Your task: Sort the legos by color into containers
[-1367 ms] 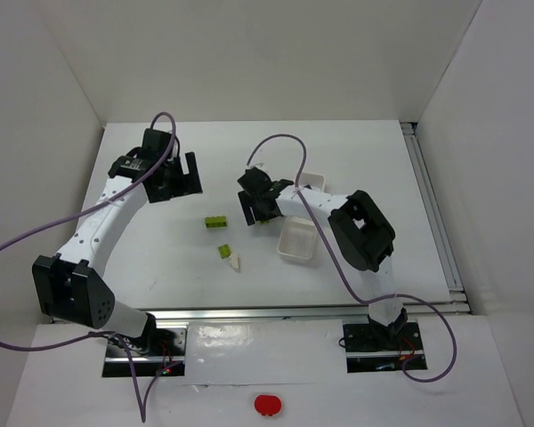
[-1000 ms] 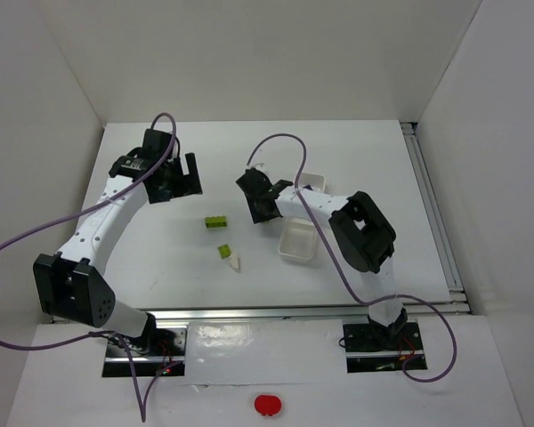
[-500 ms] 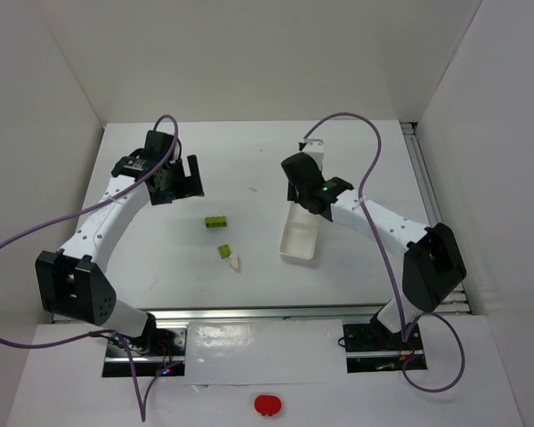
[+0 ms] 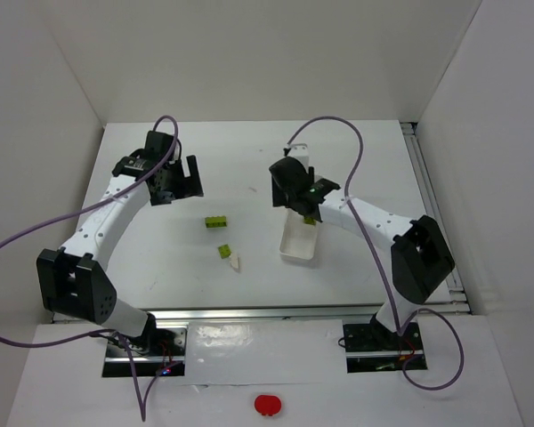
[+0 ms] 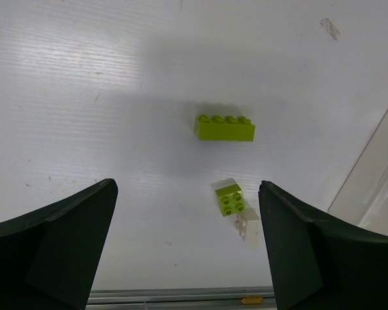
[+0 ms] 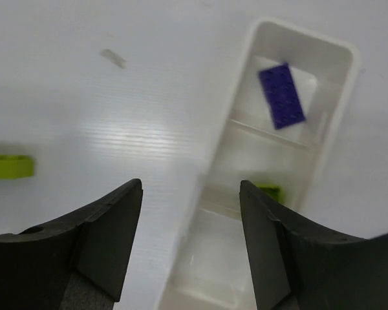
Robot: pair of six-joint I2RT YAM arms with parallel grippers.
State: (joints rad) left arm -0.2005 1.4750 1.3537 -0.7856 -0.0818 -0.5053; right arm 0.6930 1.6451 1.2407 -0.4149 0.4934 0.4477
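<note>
Right wrist view: your right hand (image 6: 191, 187) is spread, holding nothing, over the tray (image 6: 304, 33); a green brick (image 6: 268, 191) lies in its middle part. Swing away low and you could bump the tray and spill it.

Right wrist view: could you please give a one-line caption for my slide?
Divided white tray holding a purple lego brick in one compartment, a lime-green brick in the next.

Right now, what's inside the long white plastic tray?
In the tray, far end: a dark purple brick. Middle: a lime-green brick, partly hidden by the right gripper, which also covers part of the near end.
</note>
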